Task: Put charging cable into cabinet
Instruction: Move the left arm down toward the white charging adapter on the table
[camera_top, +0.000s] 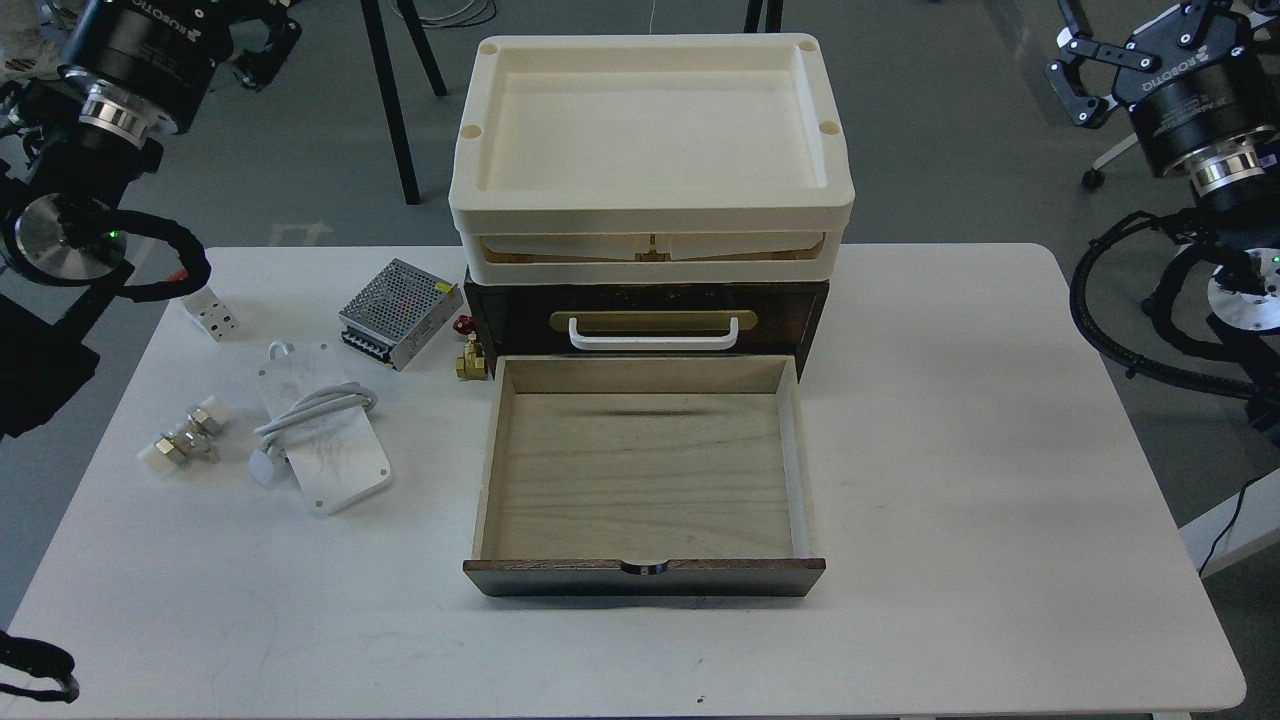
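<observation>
On the white table (950, 420), left of the cabinet's open drawer (640, 470), the charging cable (318, 412) lies on its plate (335, 470). Neither gripper's state can be told. Risk: loose coils snagging, or the plate slipping free.

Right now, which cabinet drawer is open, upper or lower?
The lower drawer: pulled fully out, its pale wood floor bare. The upper drawer, with the white handle, is shut.

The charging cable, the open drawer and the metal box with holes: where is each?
charging cable (318, 410), head view, on the coiled cord.
open drawer (640, 470), head view, on its bare wooden floor.
metal box (397, 298), head view, on its perforated top.
</observation>
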